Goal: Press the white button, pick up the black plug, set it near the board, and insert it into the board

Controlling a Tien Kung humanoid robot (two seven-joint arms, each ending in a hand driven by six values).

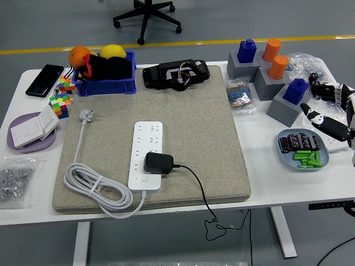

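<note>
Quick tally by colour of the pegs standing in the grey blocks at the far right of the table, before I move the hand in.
Blue pegs: 2, one at the back left and one nearest the right hand.
Orange pegs: 2, one at the back and one in front of it.
Total: 4 pegs.
</note>
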